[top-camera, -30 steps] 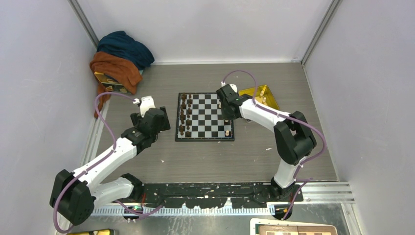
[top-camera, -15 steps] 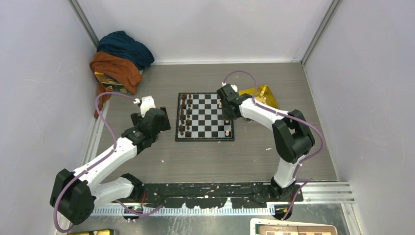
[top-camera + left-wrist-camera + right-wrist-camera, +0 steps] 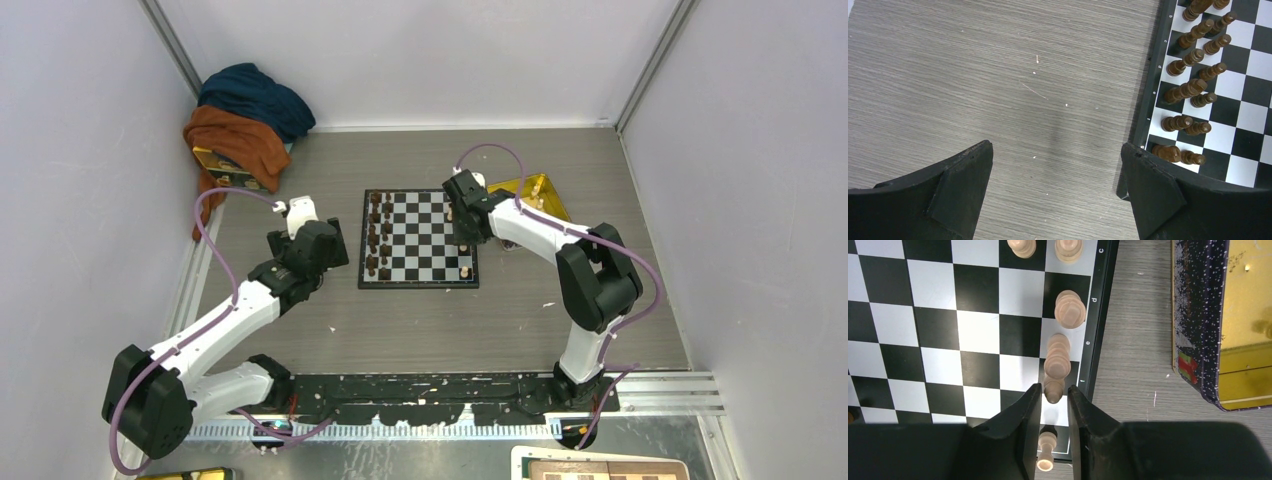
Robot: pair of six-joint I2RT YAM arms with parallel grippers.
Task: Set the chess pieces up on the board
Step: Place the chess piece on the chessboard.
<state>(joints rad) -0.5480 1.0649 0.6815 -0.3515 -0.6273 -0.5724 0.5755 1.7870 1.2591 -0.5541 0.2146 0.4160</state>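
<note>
— Looking down from overhead first: where does everything sit?

— The black-and-white checked chessboard (image 3: 425,236) lies mid-surface. Dark brown wooden chess pieces (image 3: 378,236) fill its two left columns, and a few light-tan wooden chess pieces (image 3: 465,270) stand along its right edge. The right gripper (image 3: 463,243) hangs over that edge. The left gripper (image 3: 328,243) is over the grey wood-grain surface (image 3: 420,330), just left of the board. A shiny yellow rectangular tray (image 3: 540,195) lies right of the board. In the far left corner a dark blue cloth (image 3: 250,95) is heaped on a rust-orange cloth (image 3: 235,140).

— And the left wrist view?

— The left gripper (image 3: 1055,147) is spread wide with nothing between its fingers, only bare surface (image 3: 998,75). The board (image 3: 1243,65) has its dark border just beside the right finger, and the dark brown pieces (image 3: 1193,57) stand in two rows.

— The right wrist view?

— The right gripper (image 3: 1054,388) brackets one light-tan piece (image 3: 1053,392) on the outermost column of the board (image 3: 978,330). Its fingers (image 3: 1023,425) are close on either side. Whether they pinch it or have let go, I can't tell. More light-tan pieces (image 3: 1069,310) stand further along that column. The tray (image 3: 1243,315) lies across a strip of surface (image 3: 1138,340).
</note>
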